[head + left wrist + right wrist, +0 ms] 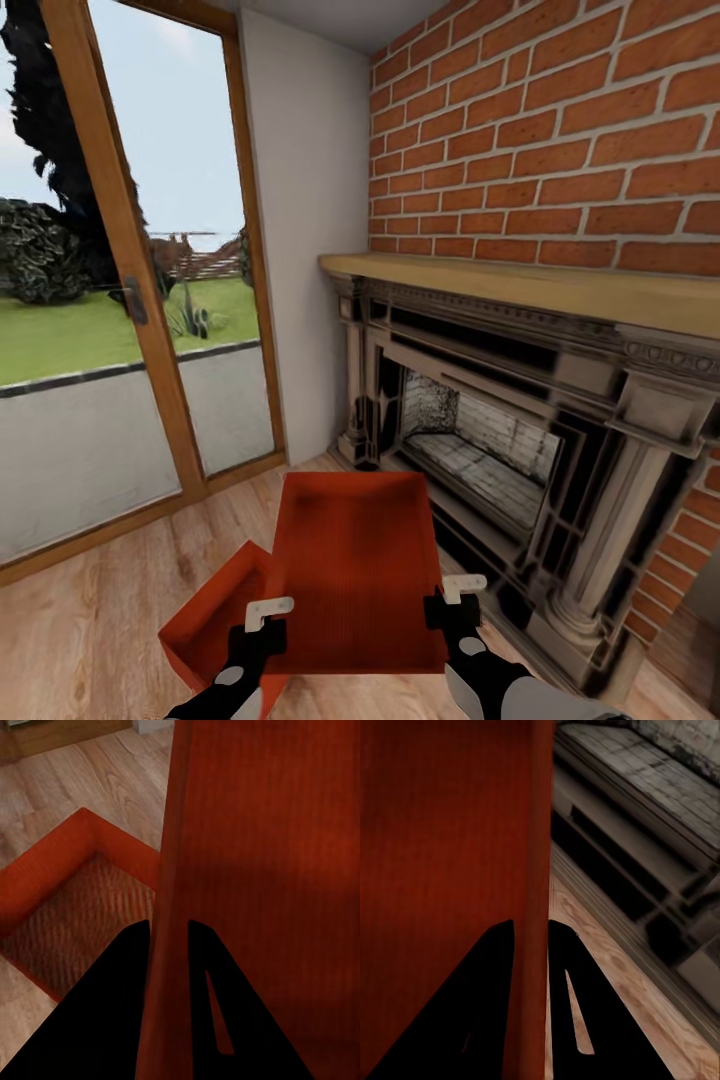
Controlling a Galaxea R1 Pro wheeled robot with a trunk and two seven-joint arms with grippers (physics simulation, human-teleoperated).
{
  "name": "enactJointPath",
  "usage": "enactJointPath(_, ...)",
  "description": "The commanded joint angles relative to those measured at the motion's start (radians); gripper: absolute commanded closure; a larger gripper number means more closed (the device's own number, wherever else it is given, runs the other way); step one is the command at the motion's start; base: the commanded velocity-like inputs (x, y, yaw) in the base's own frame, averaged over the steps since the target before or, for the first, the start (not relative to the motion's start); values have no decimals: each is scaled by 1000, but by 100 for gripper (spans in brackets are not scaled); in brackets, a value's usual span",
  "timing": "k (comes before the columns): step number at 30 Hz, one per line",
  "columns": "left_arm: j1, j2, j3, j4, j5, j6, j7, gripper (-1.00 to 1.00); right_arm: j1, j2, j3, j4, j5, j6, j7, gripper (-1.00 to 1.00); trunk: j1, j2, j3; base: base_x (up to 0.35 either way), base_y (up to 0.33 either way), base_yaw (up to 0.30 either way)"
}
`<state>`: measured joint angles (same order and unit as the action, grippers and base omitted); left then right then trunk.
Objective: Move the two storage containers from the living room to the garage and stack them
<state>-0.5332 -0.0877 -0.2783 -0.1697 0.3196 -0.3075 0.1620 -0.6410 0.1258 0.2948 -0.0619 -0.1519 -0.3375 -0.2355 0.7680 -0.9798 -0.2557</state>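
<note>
In the living room, beside the fireplace (500,440), the left gripper (268,612) and right gripper (455,590) each clamp a side wall of the raised container (355,560), above the second container (205,625) on the wood floor (90,620); keep it level, grips even.

We hold the upper storage container (355,565) by its side walls: the left gripper (268,612) is clamped on the near-left part of the rim and the right gripper (455,592) on the near-right corner. A second storage container (205,625) lies partly beneath it to the left, on the wood plank floor (90,630). The dark fireplace (520,440) with its wooden mantel (560,285) stands to the right under the brick wall (560,130). The wood-framed glass doors (120,280) stand to the left.
</note>
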Motion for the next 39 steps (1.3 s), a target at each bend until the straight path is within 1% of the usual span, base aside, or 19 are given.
enactJointPath(1, -1, 3, 7, -2, -7, 1, 10, 100, -1, 0, -42, -1, 8, 3, 2, 100, 0, -1, -1, 0, 0, 226)
enactJointPath(39, -1, 3, 7, -2, -7, 1, 10, 100, -1, -2, -42, -1, 6, 3, 4, 100, 0, -1, 27, 0, 0, 251)
